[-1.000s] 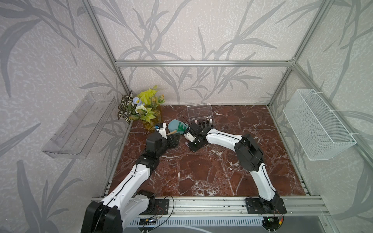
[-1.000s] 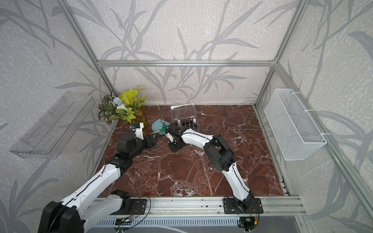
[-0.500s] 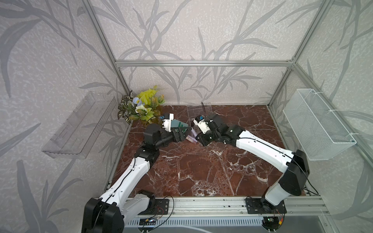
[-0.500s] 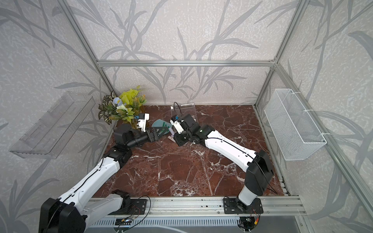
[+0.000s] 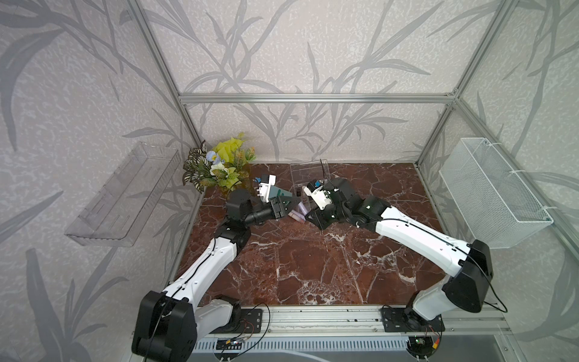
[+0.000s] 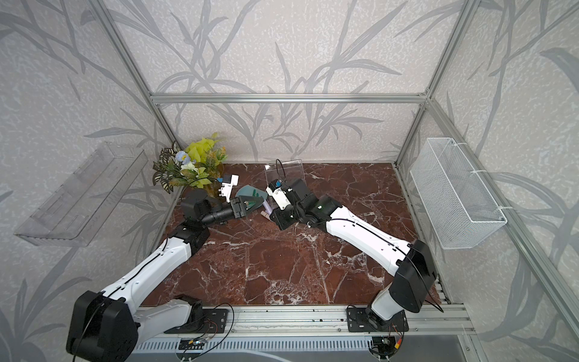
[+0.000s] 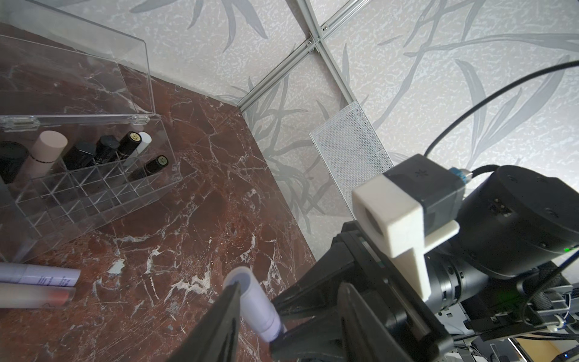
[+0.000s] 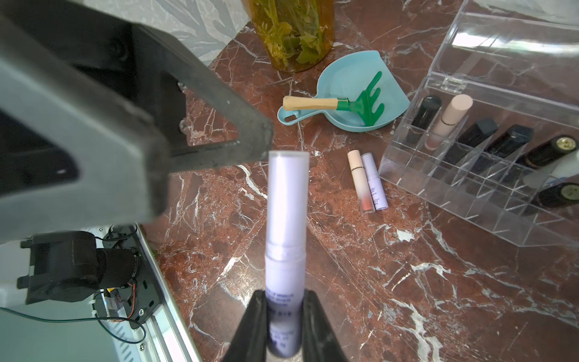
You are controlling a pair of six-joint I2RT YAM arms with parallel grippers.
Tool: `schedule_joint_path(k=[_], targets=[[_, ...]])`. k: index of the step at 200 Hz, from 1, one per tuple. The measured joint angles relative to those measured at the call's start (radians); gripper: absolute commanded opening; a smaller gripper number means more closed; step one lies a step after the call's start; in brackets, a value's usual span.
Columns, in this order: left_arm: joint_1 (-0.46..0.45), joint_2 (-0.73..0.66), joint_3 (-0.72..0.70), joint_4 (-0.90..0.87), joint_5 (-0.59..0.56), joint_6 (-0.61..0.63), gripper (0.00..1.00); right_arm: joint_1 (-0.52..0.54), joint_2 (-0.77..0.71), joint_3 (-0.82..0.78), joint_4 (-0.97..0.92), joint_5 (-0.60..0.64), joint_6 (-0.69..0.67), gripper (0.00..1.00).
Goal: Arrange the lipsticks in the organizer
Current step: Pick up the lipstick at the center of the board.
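My right gripper [image 8: 285, 297] is shut on the lower end of a lilac lipstick [image 8: 286, 219], held above the table. My left gripper [image 7: 288, 291] is open just short of the free end of this tube [image 7: 253, 301]. In both top views the two grippers meet in front of the organizer [image 5: 308, 174]. The clear organizer [image 8: 470, 200] has its lid up and holds several black lipsticks [image 8: 507, 144], a pale pink one [image 8: 451, 122] and a white one [image 7: 142, 144]. A pale pink lipstick [image 8: 360, 181] and a lilac one [image 8: 374, 181] lie on the table beside it.
A blue dustpan [image 8: 344, 78] with a green rake [image 8: 363, 108] lies left of the organizer. An amber vase of plants [image 5: 219, 166] stands in the back left corner. A white mesh basket [image 5: 492, 191] hangs on the right wall, and a clear tray [image 5: 125, 194] on the left wall.
The right arm has unfolded and stretched out, its gripper staying in front of the organizer. The left gripper has lifted and reached right toward the held tube.
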Motion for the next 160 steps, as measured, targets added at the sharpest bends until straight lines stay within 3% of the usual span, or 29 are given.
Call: schedule_joint_path(k=[15, 50, 105, 160], targets=[[0.0, 0.006, 0.0, 0.0, 0.004, 0.001, 0.61, 0.0, -0.018, -0.001, 0.006, -0.009, 0.004, 0.14], [0.0, 0.018, 0.0, 0.0, 0.015, 0.003, 0.61, 0.0, -0.047, -0.002, 0.015, -0.025, 0.008, 0.14], [-0.006, 0.026, 0.005, 0.016, 0.038, -0.005, 0.32, 0.001, -0.044, -0.002, 0.027, -0.051, 0.015, 0.13], [-0.008, 0.029, 0.011, 0.038, 0.052, -0.023, 0.32, 0.001, -0.044, -0.002, 0.028, -0.072, 0.016, 0.13]])
